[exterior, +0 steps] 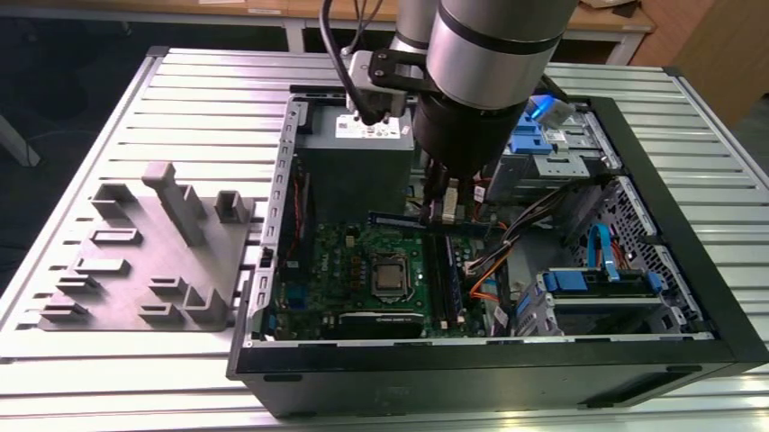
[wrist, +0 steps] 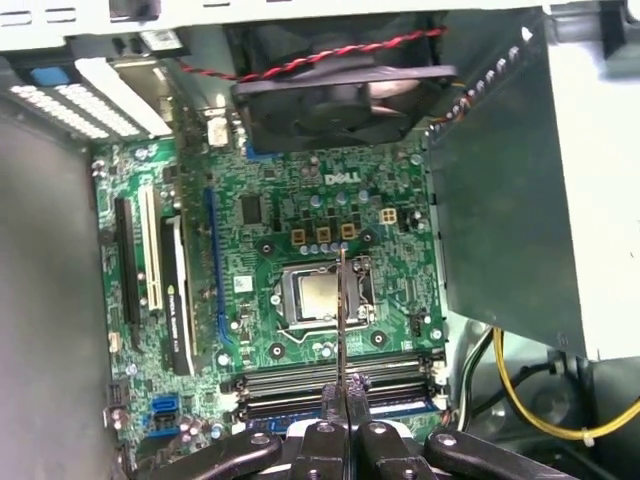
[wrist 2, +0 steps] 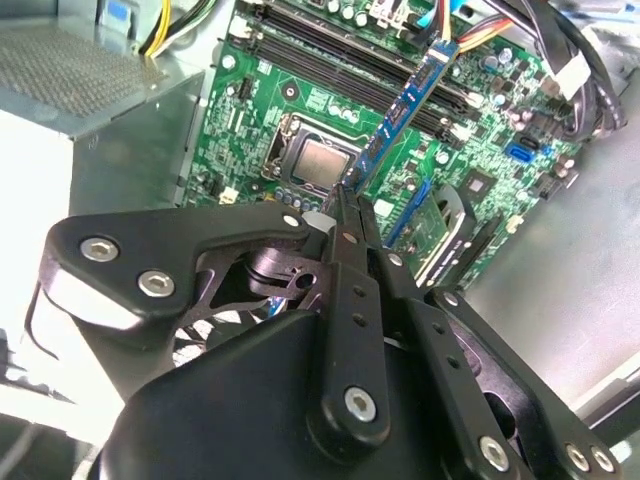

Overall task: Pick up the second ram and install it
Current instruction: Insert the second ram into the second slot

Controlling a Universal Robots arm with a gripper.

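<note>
My pincer [wrist 2: 345, 195] is pressed onto the second ram [wrist 2: 410, 95] near its middle, so the stick juts out free on both sides. It hangs in the air above the motherboard [wrist: 400, 250], near the processor socket [wrist: 312, 295], and is not yet in the memory slots [wrist: 280, 382] along the board's edge toward the drive cage [exterior: 589, 306]. Even gripped near its middle, I judge it could twist or slip under a push. It would then meet a slot askew and jam. Past the slots, the orange and yellow cables [wrist 2: 478, 32] lie close enough to snag its tip.
</note>
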